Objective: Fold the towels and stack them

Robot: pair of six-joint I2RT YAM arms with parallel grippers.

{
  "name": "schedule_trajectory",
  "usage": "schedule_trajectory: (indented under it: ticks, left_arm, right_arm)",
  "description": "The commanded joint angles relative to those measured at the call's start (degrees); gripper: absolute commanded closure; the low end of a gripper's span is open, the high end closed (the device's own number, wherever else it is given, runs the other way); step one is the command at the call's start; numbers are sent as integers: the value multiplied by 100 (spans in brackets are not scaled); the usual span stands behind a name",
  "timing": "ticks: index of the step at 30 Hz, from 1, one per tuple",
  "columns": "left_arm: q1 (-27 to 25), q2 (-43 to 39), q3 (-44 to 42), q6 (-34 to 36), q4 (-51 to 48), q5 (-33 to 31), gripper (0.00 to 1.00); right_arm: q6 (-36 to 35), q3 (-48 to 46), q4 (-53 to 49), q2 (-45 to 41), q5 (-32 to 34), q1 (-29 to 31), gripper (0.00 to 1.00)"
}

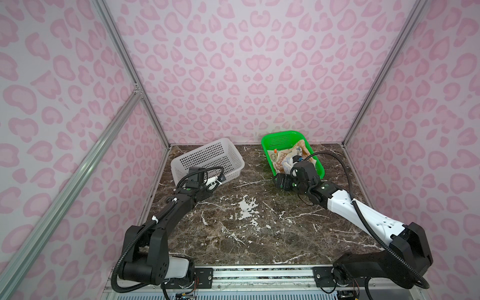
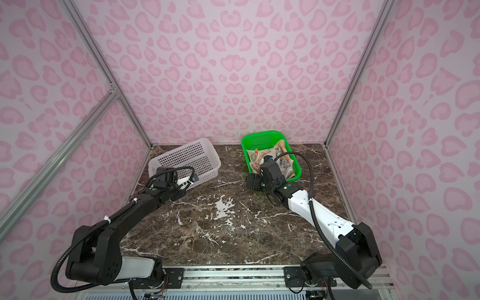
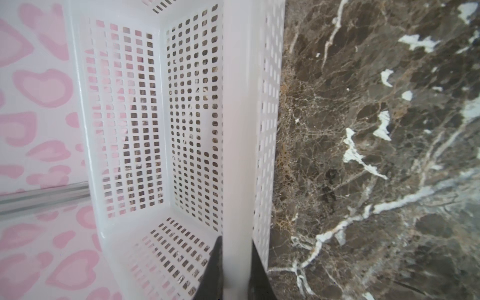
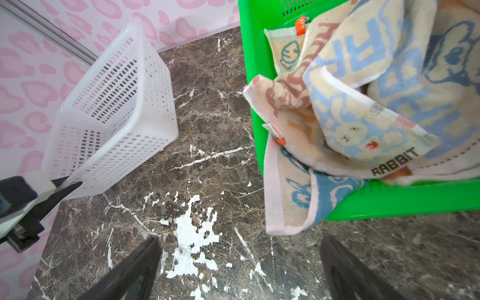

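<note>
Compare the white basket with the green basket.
The white basket is empty; the green basket holds the crumpled towels. The left pincer is shut on the white basket's rim; the open right pincer grips nothing beside the green basket. Both are perforated plastic baskets on the marble table.

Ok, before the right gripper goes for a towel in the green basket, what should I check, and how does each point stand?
1. Right gripper open: ok.
2. Towels lie in green basket: ok; one corner hangs over its rim.
3. Towels folded: not ok, crumpled.
4. Left gripper shut on white basket rim: ok.
5. White basket empty: ok.
6. How many towels: cannot tell.
</note>
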Motion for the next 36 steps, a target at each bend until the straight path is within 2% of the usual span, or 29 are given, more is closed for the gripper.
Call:
schedule_trajectory:
  ticks: [1,4,9,10,11,12,16,22,25,32,36]
  left_arm:
    - [-14,273,222,406,312,116,96]
    - [-139,313,199,491,293,14,89]
    - [-149,58,187,371,327,-114,65]
    - [-150,-9,211,311,314,-115,50]
    - [-151,-110,246,232,310,-126,17]
    - [-151,-214,279,143,301,-160,2]
    - [-174,-646,562,-847,131,-71,2]
    - [-482,-935,1229,-3785,-426,-428,2]
    - [-606,-1074,1270,-4953,-721,-237,2]
    - [-861,-1870,869,-6483,-768,359,2]
    - [-867,-2292,620,-7251,-719,455,2]
  right_arm:
    - [6,46,117,78,-39,3,2]
    - [-42,147,100,222,-71,-11,2]
    - [-249,540,-24,628,-233,1,2]
    - [-318,648,-68,716,-255,-2,2]
    - [-398,779,-125,822,-265,-2,2]
    - [-499,928,-164,937,-298,-8,2]
    - [-917,1724,-457,1596,-466,-11,2]
    - [-1443,3626,-1076,3146,-766,-1,2]
    - [-1524,4572,-1394,3935,-866,6,4]
    - [-1606,6562,-2168,5492,-864,182,19]
    - [-1515,7650,-2645,6264,-652,317,33]
